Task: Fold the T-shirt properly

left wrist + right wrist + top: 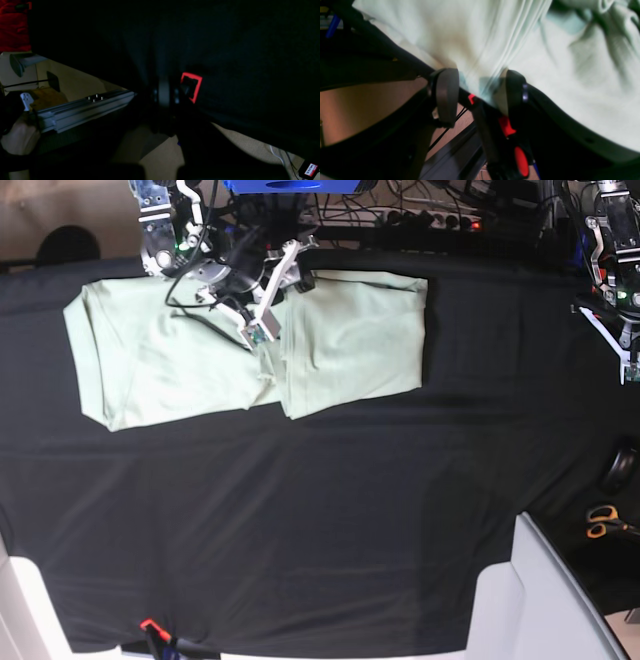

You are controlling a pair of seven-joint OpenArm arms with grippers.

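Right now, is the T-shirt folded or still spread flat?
Partly folded: the T-shirt lies as a wide rectangle, sleeves tucked away, with a crease ridge where the right pincer hovers open over it.

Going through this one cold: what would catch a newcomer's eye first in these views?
The pale mint T-shirt, partly folded at the far left of the black table cover, stands out against the dark. Next, the right gripper hovering open over a bunched ridge of it near its middle. The left gripper waits shut at the far right edge.

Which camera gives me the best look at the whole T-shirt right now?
The base view: the T-shirt lies partly folded on the black table covering, outline mostly visible. The right wrist view shows only blurred cloth below the right gripper fingers. The left wrist view shows none.
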